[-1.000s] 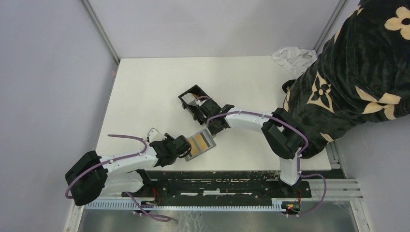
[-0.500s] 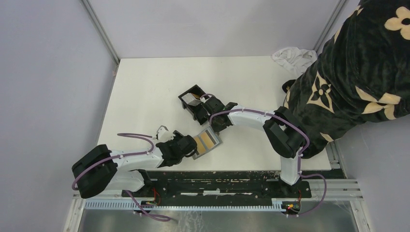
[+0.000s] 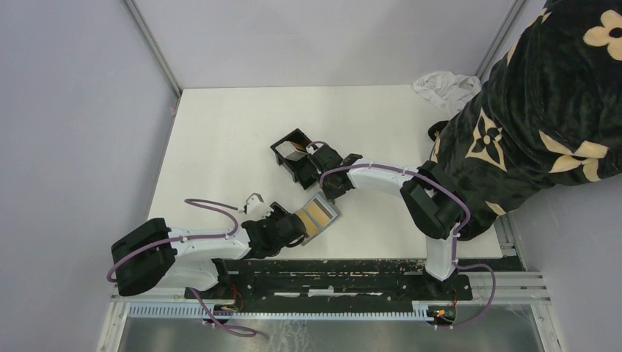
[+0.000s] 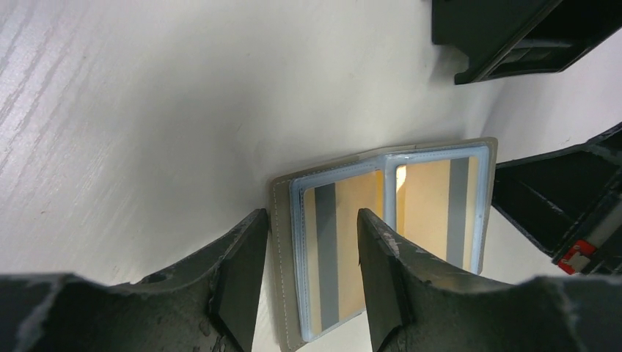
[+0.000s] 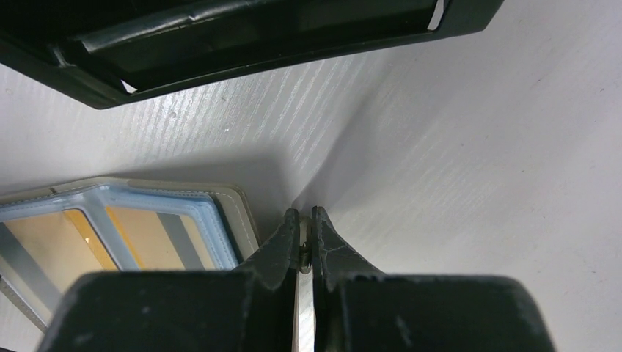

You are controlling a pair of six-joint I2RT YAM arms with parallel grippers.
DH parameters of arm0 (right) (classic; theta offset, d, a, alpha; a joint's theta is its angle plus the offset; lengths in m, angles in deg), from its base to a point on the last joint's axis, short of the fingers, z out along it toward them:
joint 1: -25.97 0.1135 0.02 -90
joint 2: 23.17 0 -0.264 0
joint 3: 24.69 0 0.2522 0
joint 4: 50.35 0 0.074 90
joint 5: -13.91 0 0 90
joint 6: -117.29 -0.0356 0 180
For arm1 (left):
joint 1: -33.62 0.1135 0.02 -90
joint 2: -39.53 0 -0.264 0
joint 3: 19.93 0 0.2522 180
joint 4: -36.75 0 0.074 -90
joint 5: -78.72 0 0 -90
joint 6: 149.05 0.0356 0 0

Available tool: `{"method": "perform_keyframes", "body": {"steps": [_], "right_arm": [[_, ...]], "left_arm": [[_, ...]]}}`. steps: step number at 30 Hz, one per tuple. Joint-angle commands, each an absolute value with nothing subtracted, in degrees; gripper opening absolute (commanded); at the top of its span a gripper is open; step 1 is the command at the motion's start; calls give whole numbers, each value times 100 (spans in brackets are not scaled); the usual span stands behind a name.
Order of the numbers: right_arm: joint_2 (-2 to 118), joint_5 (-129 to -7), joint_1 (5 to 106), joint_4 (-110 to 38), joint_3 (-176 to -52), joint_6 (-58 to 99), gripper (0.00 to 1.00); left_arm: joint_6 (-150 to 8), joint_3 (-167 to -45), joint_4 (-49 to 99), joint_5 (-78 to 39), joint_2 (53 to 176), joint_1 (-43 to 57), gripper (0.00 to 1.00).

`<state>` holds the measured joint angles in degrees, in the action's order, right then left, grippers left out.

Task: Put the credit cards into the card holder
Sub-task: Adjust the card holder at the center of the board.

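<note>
Near side of card holder, toward my arm bases, tan-gold credit cards lay in clear blue-edged sleeve on white table, close to holder but not touching it. My left gripper stood with jaws apart at sleeve's end farthest from holder, one finger off its edge, other overlapping it; contact I could not tell. My right gripper had fingers pressed together on nothing, tip down just beside sleeve's holder-side corner, at sleeve's right edge.
</note>
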<state>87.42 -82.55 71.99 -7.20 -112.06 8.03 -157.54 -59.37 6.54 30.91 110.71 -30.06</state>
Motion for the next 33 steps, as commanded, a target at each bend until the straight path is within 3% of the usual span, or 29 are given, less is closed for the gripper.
{"method": "perform_keyframes", "body": {"steps": [1,33], "right_arm": [[8526,-8088,7259,-681,-11067,697,1],[8434,-7821,7314,-757,-10759,509,1]], "left_arm": [[-15802,-6438,534,3674,11053,-3036,56],[-15078,-7559,1563,4051,12090,-3028,57]]}}
